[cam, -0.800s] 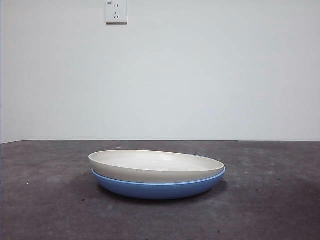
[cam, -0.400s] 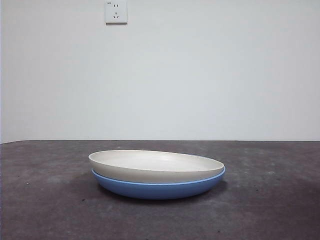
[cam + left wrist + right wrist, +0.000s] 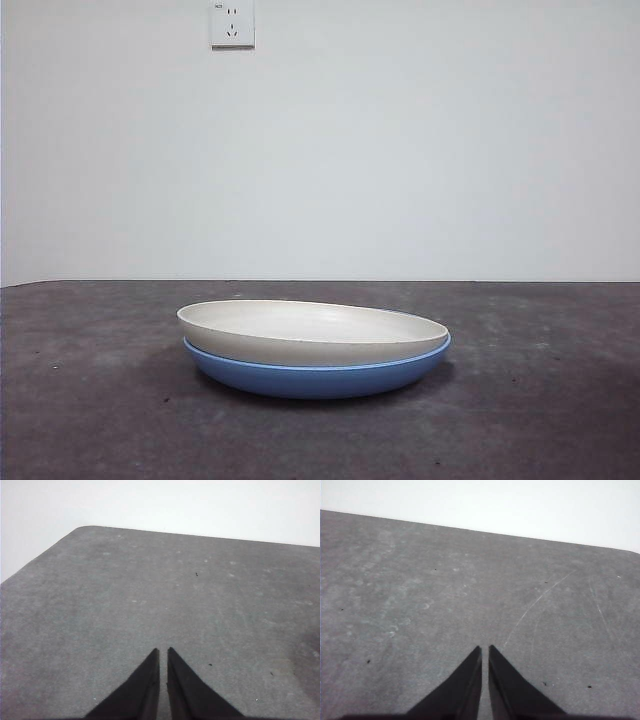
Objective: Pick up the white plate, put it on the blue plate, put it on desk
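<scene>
— Where's the white plate [image 3: 312,333]?

— From my front feed it sits nested in the blue plate [image 3: 318,378], tilted a little, its 9 o'clock edge riding higher than its 3 o'clock edge. Matte cream over glossy blue, both wide, shallow and round. The stack rests on the tabletop [image 3: 90,400], which is dark, rough and mottled.

— And the arms?

— Neither shows in the front feed. On my left wrist feed the left gripper [image 3: 163,652] has its black tapered fingers pressed together over bare grey surface with a rounded corner. The right gripper [image 3: 485,650] reads the same, fingers closed on nothing, above pale scratches [image 3: 540,597]. Neither wrist feed catches the plates. Only the front feed shows the white wall socket [image 3: 232,24].
</scene>
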